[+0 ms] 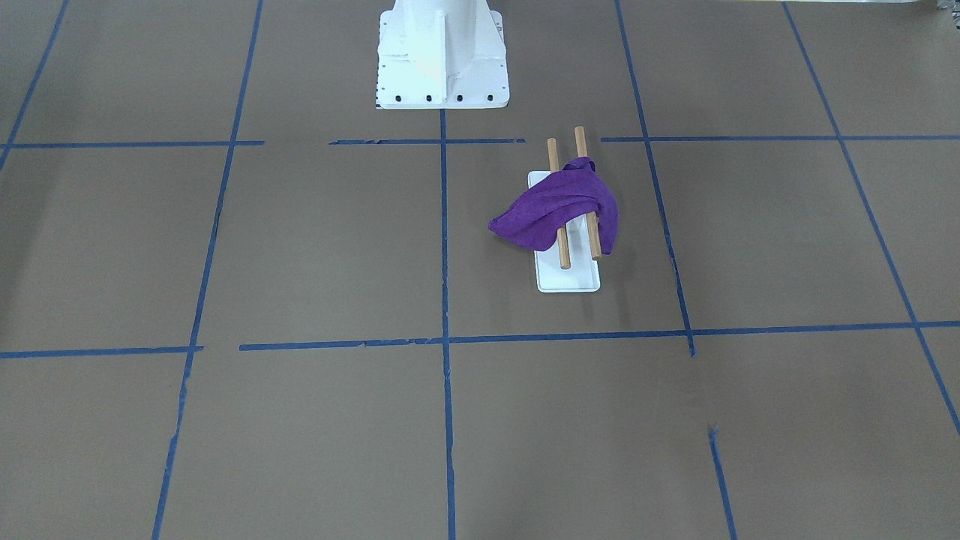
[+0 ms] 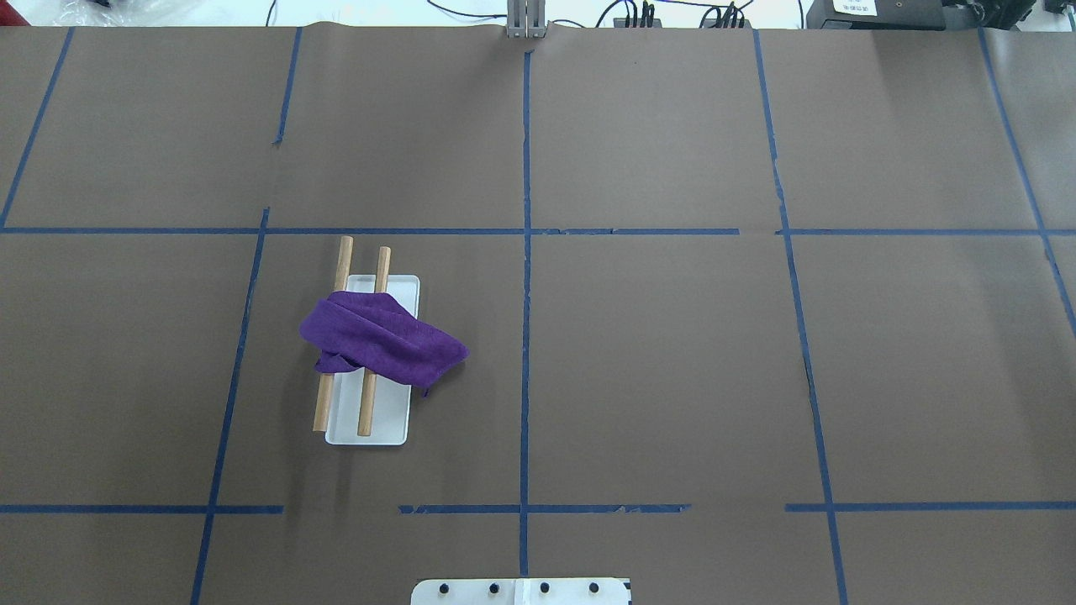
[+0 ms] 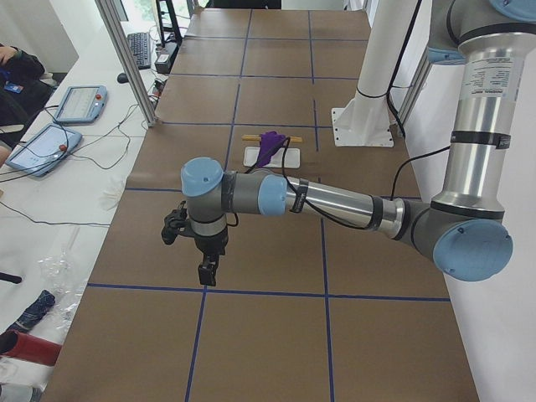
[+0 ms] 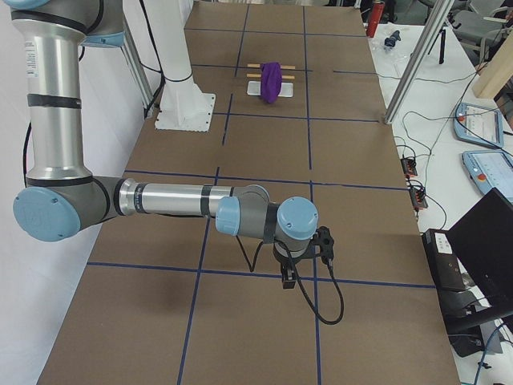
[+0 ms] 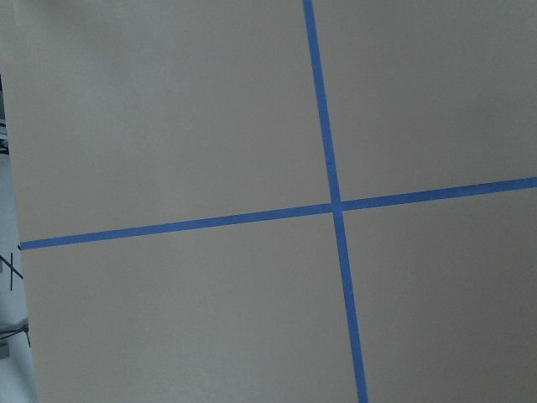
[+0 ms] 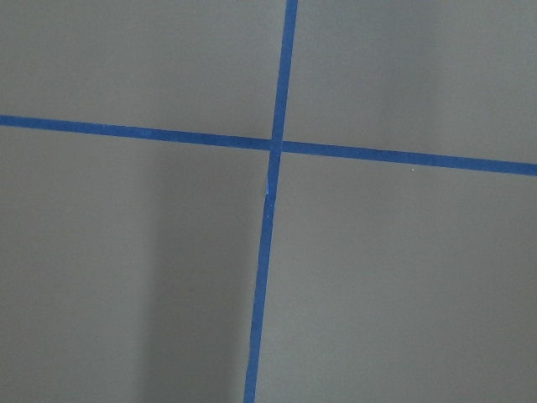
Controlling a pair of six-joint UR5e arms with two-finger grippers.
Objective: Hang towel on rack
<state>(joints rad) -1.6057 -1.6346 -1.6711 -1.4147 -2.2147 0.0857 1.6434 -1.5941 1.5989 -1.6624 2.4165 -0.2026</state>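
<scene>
A purple towel (image 1: 559,206) lies draped across both wooden dowel rods of the rack (image 1: 570,281), its ends hanging off either side. It also shows in the overhead view (image 2: 378,336), over the rack's white base (image 2: 378,420). My left gripper (image 3: 205,272) hangs over the table's left end, far from the rack (image 3: 255,156). My right gripper (image 4: 286,281) hangs over the table's right end, far from the towel (image 4: 271,80). Both show only in the side views, so I cannot tell whether they are open or shut. The wrist views show mostly brown table and blue tape.
The white robot pedestal (image 1: 442,60) stands at the table's back edge, near the rack. Blue tape lines (image 2: 525,336) grid the brown table. Tablets (image 3: 79,105) and cables lie on a side bench; a laptop (image 4: 481,241) sits past the other end.
</scene>
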